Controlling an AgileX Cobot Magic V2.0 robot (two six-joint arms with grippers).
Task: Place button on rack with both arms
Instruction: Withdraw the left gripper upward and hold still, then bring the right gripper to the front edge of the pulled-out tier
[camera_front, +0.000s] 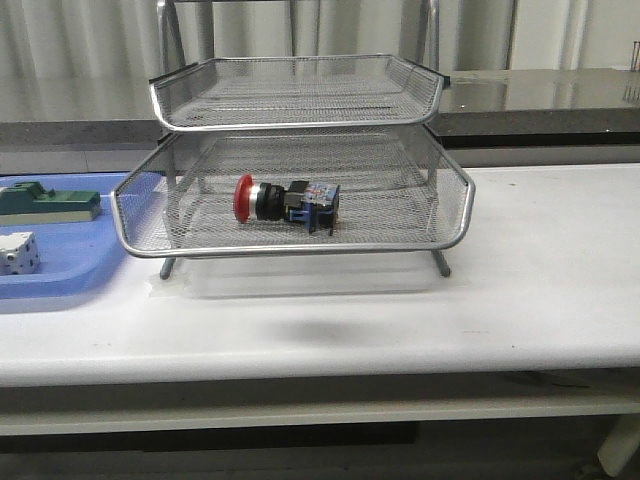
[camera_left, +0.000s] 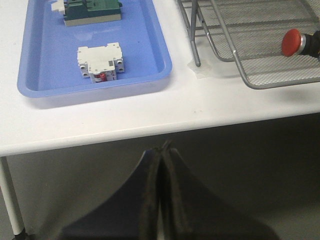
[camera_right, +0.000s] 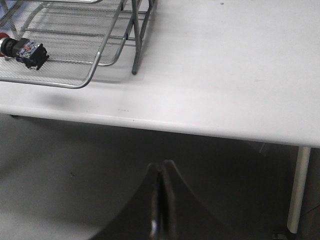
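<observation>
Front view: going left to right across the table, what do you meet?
Green block → white switch, both in the blue tray → button lying in the rack → bare table.

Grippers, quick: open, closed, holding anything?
Left gripper: closed, empty.
Right gripper: closed, empty.
Button lies in the rack.

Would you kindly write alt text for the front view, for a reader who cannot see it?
A red-headed push button lies on its side in the bottom tray of a silver wire-mesh rack on a white table. At left, a blue plastic tray holds a green block and a white switch.
</observation>
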